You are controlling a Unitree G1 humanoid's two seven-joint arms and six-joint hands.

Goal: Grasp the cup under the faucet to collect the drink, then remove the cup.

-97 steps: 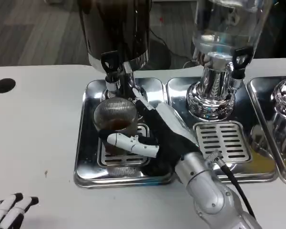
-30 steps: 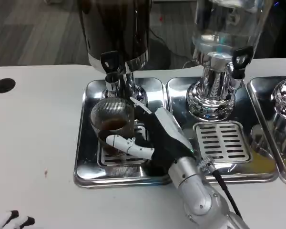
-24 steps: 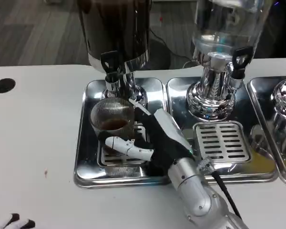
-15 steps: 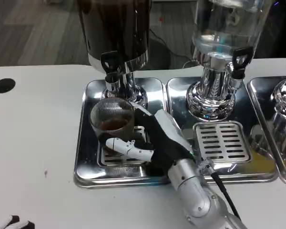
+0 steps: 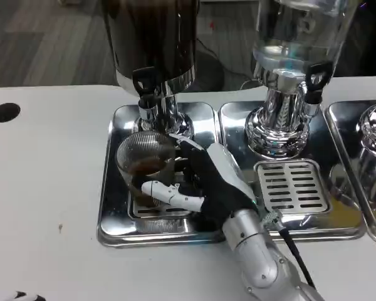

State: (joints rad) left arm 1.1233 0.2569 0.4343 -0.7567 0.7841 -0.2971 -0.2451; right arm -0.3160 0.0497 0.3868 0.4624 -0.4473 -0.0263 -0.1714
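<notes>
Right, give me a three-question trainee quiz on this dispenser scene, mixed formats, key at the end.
1. True or false: the right hand grips the cup.
2. The cup holds: A) clear water B) brown drink C) nothing.
3. Fill in: the cup sits over the left drip tray, below the dark dispenser's ____.

Key: 1 false; 2 B; 3 faucet.

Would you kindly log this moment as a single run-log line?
stage: collecting drink | right hand: around cup, not yet gripping | cup: under dark dispenser's faucet, over drip tray, brown drink inside | left hand: fingertips at bottom edge
</notes>
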